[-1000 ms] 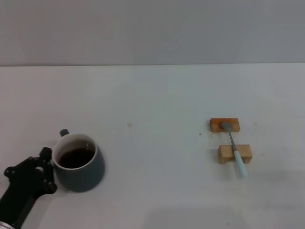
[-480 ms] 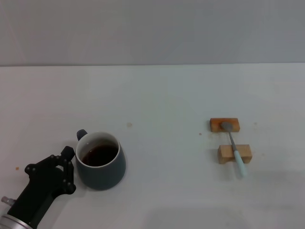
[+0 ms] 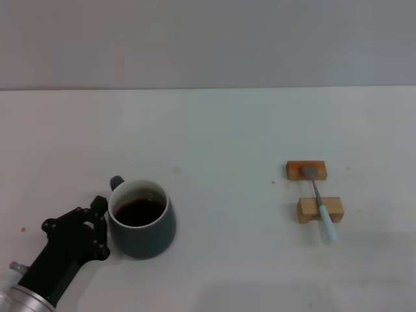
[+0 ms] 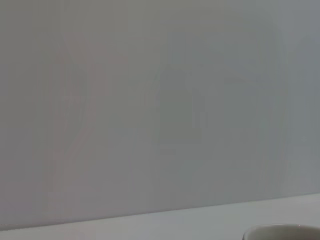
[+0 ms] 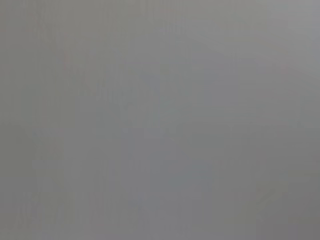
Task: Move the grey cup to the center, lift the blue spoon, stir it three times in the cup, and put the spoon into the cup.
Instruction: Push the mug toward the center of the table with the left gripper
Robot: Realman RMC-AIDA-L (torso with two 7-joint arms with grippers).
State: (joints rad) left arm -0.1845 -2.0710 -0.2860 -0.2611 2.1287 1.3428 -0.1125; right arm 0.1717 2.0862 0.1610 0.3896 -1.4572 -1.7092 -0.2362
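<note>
Against left gripper [image 3: 99,227], grey cup [image 3: 142,220].

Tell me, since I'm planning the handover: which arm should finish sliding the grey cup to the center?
Left, probably. The left gripper is right against the grey cup on its outer side, away from the table's middle. The right arm is not in the head view, and the blue spoon lies untouched on its wooden blocks.

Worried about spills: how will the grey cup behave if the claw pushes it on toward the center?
The grey cup looks squat and broad, so it will probably slide, not tip. The dark liquid inside may slosh if shoved fast. The left claw sits against one side, beside the handle, so the cup might turn a little.
</note>
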